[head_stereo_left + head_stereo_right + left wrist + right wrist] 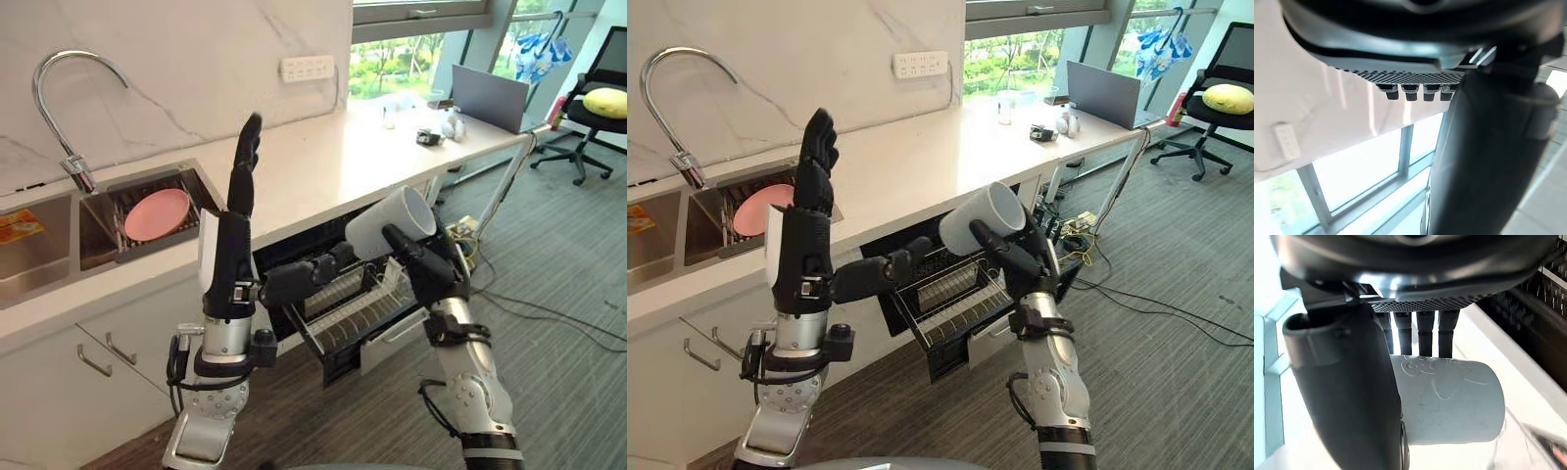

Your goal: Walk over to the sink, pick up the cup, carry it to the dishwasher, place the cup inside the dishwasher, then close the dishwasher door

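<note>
white cylindrical cup tipped sideways in right hand, fingers and thumb curled round it, up over pulled-out wire rack of open black dishwasher. left hand raised, fingers straight, holding nothing.

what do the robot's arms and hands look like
Both hands are dark, nearly black, with long slim fingers and a thick thumb. The left hand has a white panel on its side; the right hand has one too, seen edge-on. Wrist views show a dotted strip on each palm. The left arm and right arm are rounded silver-grey shells with black bands at the wrists.
</note>
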Controlling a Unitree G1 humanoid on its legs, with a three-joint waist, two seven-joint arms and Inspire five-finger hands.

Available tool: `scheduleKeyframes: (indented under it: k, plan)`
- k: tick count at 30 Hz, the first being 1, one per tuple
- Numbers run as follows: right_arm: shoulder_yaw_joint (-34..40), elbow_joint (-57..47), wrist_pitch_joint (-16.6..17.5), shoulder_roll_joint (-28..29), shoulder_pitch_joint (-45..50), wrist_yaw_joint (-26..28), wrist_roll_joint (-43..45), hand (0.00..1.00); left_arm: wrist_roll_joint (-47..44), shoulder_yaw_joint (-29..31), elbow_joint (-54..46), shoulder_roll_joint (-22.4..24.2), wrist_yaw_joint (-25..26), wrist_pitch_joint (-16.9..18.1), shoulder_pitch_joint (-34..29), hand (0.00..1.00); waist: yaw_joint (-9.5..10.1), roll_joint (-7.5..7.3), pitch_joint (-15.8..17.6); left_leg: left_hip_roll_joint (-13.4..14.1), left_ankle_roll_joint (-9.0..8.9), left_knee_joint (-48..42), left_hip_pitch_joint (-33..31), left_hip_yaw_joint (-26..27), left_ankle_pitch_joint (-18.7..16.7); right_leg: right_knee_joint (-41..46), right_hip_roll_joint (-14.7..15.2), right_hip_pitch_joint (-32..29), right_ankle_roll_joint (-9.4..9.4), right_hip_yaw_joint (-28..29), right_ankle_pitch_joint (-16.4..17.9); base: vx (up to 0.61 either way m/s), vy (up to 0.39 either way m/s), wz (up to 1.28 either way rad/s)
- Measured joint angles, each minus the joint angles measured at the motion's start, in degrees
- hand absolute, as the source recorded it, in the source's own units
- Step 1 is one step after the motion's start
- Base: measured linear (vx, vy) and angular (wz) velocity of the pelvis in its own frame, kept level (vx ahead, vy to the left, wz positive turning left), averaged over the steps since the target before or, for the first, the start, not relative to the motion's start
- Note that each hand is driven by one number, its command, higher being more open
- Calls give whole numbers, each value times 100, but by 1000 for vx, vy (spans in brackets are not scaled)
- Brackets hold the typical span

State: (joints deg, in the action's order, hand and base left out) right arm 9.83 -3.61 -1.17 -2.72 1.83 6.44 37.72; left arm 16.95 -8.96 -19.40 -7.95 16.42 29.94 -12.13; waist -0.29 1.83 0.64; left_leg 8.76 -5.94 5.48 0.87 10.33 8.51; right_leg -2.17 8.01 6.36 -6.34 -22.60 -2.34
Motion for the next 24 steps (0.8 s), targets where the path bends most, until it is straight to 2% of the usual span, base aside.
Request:
scheduleKeyframes:
  k: [4,6,8,10,14,16,20,24]
  plan:
    - [642,10,-1,-3,244,7,-285,0,88,506,270,192,537,-150,-559,100,38,-4,21,-21,14,0,-100,-185,13,-6,4,10,-1,-164,26,27,-21,22]
    - [916,91,-2,-45,377,30,-530,0,-289,1112,656,463,870,-272,-854,100,53,-12,26,-42,13,-1,-125,-280,14,2,11,65,-12,-294,67,38,-28,26]
    - [1019,197,-11,-101,405,36,-747,0,-580,1420,941,631,1006,-376,-1051,100,111,-14,28,-59,12,-1,-158,-359,15,16,21,81,-23,-370,99,22,-25,25]
    - [1022,371,-85,-241,404,57,-1022,0,-718,1524,1250,719,1044,-447,-1219,100,166,-26,35,-90,13,0,-221,-503,16,42,35,96,-41,-500,138,7,-21,35]
    - [1008,1089,-284,-549,183,210,-1559,0,-952,1529,2317,869,945,-574,-1350,100,416,-41,43,-151,20,0,-338,-734,45,133,77,107,-66,-742,211,-10,-9,32]
    - [1006,1528,-350,-727,-44,282,-1720,0,-1031,1544,2869,936,936,-629,-1438,100,460,-66,60,-187,26,0,-435,-894,86,138,84,112,-74,-904,217,-23,-8,38]
    - [962,2471,-406,-1250,-681,333,-1916,0,-1035,1709,3715,901,899,-689,-1494,100,721,-197,161,-198,74,-1,-550,-1030,85,142,68,117,-66,-1031,223,-43,-4,19]
    - [533,3033,-420,-1662,-1176,296,-2019,0,-1132,1899,4296,698,864,-790,-1509,100,804,-276,373,-255,69,-1,-585,-1290,136,372,127,152,-68,-1272,401,-34,-3,31]
